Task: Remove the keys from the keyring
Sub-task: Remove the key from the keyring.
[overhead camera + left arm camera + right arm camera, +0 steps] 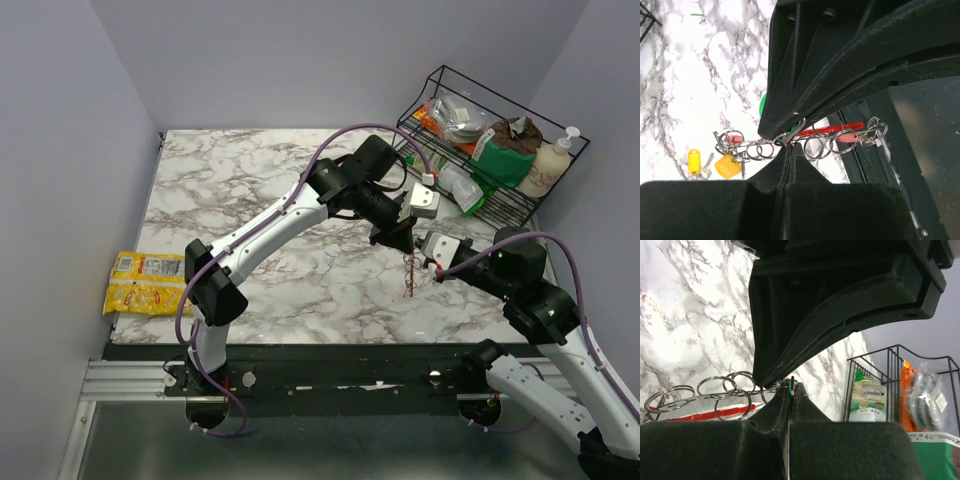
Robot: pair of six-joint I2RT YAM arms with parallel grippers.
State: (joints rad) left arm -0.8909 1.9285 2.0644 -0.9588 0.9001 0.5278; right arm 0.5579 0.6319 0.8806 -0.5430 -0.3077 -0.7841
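- Top external view: marble desk (pixel 250 200) is seen, with both arms met at its centre-right.
- Left claw (pixel 790 142) is clamped together on the keyring (pixel 840 131), which is held off the desk.
- Right claw (pixel 790 386) is pinched shut on the green key (pixel 762 104).
- Yellow keys (pixel 727 166) are hung from linked rings (pixel 812 148).

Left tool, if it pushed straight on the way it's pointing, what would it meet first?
The left tool is shut on the keyring; past that, probably the right claw, though depth is unclear.
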